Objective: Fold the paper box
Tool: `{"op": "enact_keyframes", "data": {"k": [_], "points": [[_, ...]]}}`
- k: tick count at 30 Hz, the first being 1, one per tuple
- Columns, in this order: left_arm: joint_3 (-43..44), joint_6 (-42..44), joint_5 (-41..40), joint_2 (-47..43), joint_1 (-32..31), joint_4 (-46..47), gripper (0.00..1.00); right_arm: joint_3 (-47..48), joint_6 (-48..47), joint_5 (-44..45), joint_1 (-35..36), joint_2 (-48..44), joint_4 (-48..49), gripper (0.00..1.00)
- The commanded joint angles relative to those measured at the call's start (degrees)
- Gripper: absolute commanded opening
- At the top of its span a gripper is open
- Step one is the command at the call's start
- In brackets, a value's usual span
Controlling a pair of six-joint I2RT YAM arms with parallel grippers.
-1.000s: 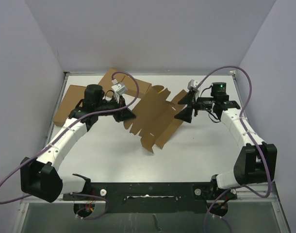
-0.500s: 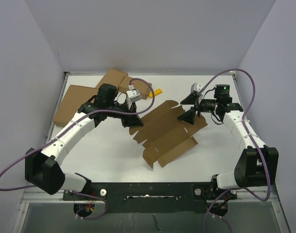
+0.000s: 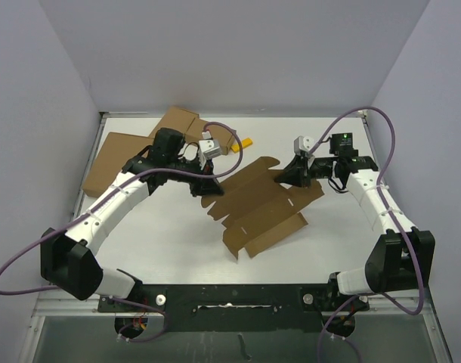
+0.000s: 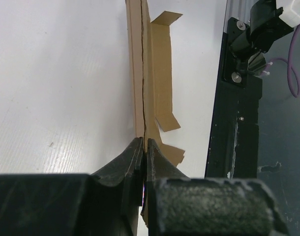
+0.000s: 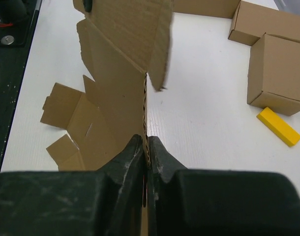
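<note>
Right gripper [image 3: 291, 175]: pinched shut on the paper box [image 3: 261, 208], thin cardboard edge sandwiched between both black fingers in the right wrist view [image 5: 146, 140]. Left gripper [image 3: 208, 187]: likewise clamped tight on the same sheet, jaws meeting on its edge in the left wrist view [image 4: 142, 142].

Paper box held as an unfolded, notched die-cut sheet near mid-table, gripped at its 2 o'clock edge by the right arm and its 10 o'clock edge by the left. Flaps and slots fanned out toward 5 o'clock. Seen edge-on from the left wrist [image 4: 150, 73]; one panel bent upright before the right wrist camera [image 5: 120, 64].

Farther out, at 12 o'clock of the sheet: small yellow block [image 3: 245, 144], lying flat. At 11 o'clock: two small brown cartons [image 3: 189, 125] touching at a corner. At 9 to 10 o'clock, past the left arm: larger flat carton [image 3: 117, 159].

White table [image 3: 177, 242], matte, boxed in by pale lavender walls [image 3: 238, 53]. Purple cables [image 3: 374, 113] looped over both arms. Green light [image 3: 343, 137] lit on the right wrist.

A second ago: right fingers spread wide beside the sheet's edge, not yet gripping, and sheet raised and tilted more steeply. Now closed on it, with sheet lower, flatter and shifted toward 3 o'clock.
</note>
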Motion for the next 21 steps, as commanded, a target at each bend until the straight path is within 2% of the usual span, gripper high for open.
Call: {"op": "enact_keyframes", "data": {"k": [1, 2, 5, 8, 11, 18, 21], "points": [[-4.1, -0.6, 1.0, -3.4, 0.7, 8.8, 0.13, 4.0, -5.5, -5.1, -0.1, 0.2, -5.3, 0.00], [-5.7, -2.2, 0.8, -4.7, 1.1, 11.0, 0.23, 4.4, -5.8, -5.6, -0.2, 0.3, -5.9, 0.00], [-17.4, -9.3, 0.4, -10.6, 2.4, 28.6, 0.53, 5.6, -6.8, -7.4, -0.8, 1.0, -8.6, 0.00], [-28.4, -15.2, -1.7, -16.0, 2.6, 45.2, 0.71, 6.2, -7.2, -8.0, -1.1, 1.4, -9.8, 0.00], [-32.2, -17.7, -4.1, -17.7, 2.8, 50.3, 0.72, 6.3, -7.5, -8.5, -1.0, 1.7, -10.3, 0.00], [-31.9, -20.7, -5.8, -16.7, 3.7, 53.5, 0.70, 7.4, -9.8, -9.3, -1.0, 2.6, -13.3, 0.00], [-32.2, -23.8, -4.6, -16.1, 5.9, 56.9, 0.63, 7.4, -10.0, -9.6, -1.1, 2.7, -13.6, 0.00]]}}
